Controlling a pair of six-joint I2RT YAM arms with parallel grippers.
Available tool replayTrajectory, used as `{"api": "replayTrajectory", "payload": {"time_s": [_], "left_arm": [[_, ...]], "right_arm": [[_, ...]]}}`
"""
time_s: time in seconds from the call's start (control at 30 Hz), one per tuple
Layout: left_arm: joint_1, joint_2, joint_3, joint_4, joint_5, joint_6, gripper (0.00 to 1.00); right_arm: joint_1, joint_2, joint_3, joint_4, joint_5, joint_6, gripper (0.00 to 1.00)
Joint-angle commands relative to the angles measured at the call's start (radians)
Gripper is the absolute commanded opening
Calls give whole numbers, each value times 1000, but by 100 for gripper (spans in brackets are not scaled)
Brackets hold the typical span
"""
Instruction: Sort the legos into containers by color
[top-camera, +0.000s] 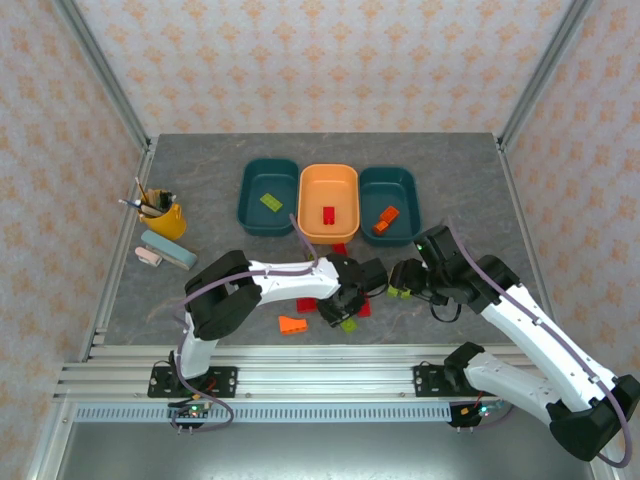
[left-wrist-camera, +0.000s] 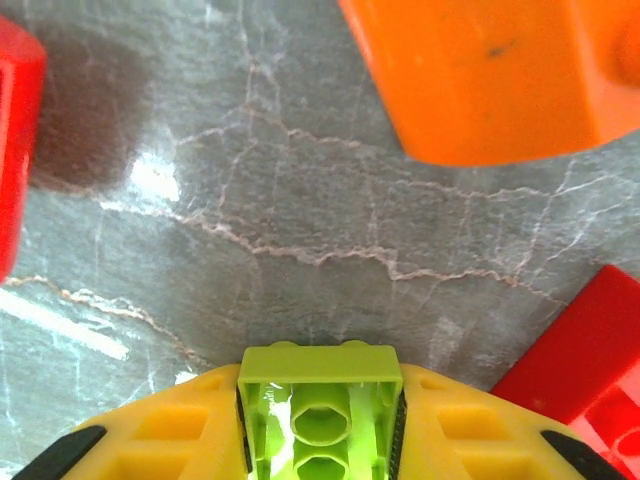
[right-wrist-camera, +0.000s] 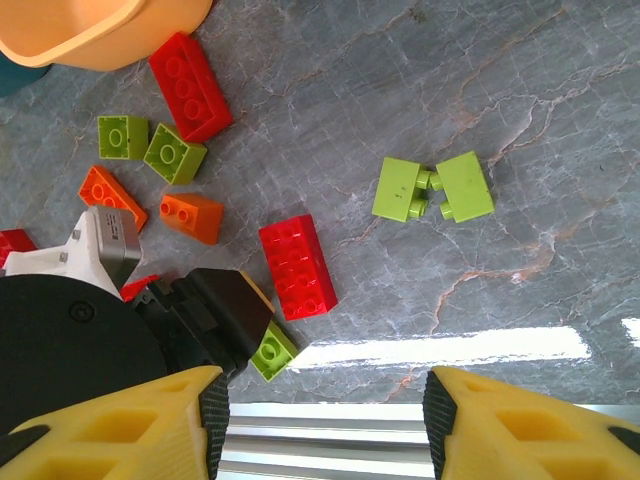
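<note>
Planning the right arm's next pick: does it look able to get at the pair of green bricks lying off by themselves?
Probably yes. The right gripper hangs open near them, and the green pair lies on bare table, apart from the nearest red brick.

Top external: set high behind both arm bases, facing forward and down; far off, taking in the whole worktop (top-camera: 200, 190) up to the back wall.
Left wrist: looks past the left end effector (left-wrist-camera: 320, 430), almost against the worktop; green brick (left-wrist-camera: 320, 375) clamped at the bottom edge.
Right wrist: higher, aimed steeply down past the spread fingers of the right end effector (right-wrist-camera: 325, 400).
Shared ground: same green brick and left end effector seen from the right wrist; red brick (right-wrist-camera: 297, 266) beside them, possibly the red corner in the left wrist view.
</note>
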Motion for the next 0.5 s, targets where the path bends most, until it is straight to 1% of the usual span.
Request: {"api": "replayTrajectory", "payload": {"time_s": [0.0, 0.1, 0.2, 0.3, 0.37, 0.47], "left_arm": [[35, -75, 22, -59, -146, 51, 34], [77, -163, 41, -138, -192, 101, 34], [146, -232, 62, -205, -234, 176, 34], [243, -274, 102, -268, -273, 290, 34], [330, -282, 129, -292, -287, 384, 34], [465, -264, 172, -310, -285, 511, 34]], "right_arm": [[5, -1, 23, 13, 28, 1, 56], [5, 4, 44, 27, 26, -16, 56], [5, 17, 66, 84, -8, -50, 56], [5, 41, 81, 223, -96, -92, 57], [5, 78, 95, 333, -139, -104, 60], [5, 168, 131, 467, -170, -96, 65]]}}
